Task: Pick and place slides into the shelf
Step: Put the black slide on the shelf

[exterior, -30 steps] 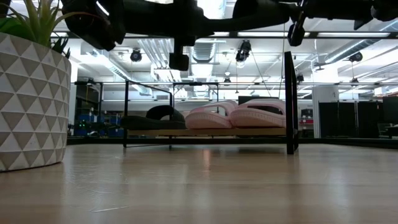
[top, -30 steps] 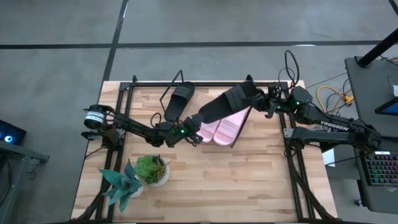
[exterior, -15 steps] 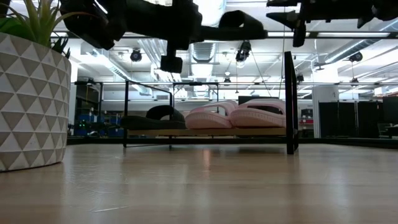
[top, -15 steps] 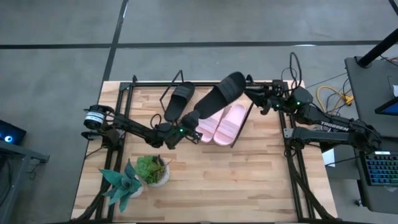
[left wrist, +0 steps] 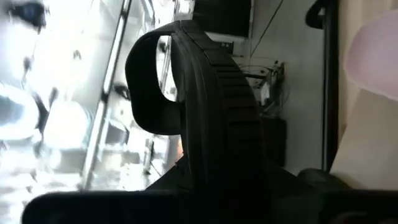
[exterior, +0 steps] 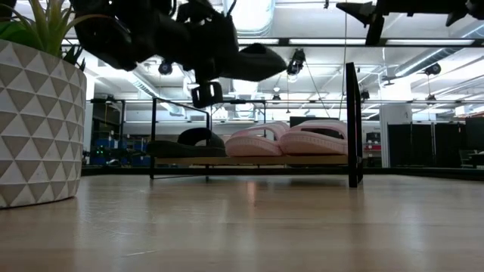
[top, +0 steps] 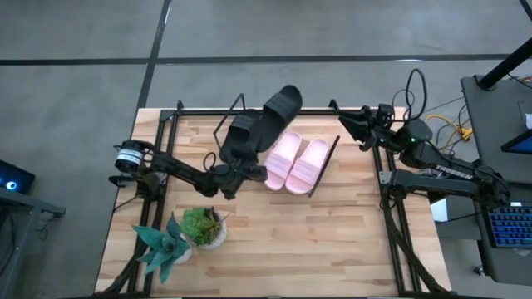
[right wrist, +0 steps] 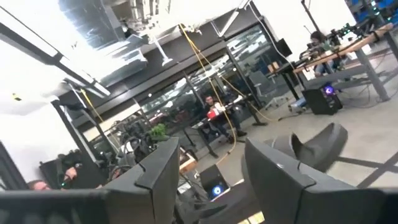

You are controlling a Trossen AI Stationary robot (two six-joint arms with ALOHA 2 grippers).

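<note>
Black slide (top: 274, 112) – held aloft in left claw (top: 235, 172).

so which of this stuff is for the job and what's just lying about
Job: black slide held up by left gripper; second black slide and two pink slides on the shelf; right gripper, open, pulled back.
Lying about: two potted plants.
</note>
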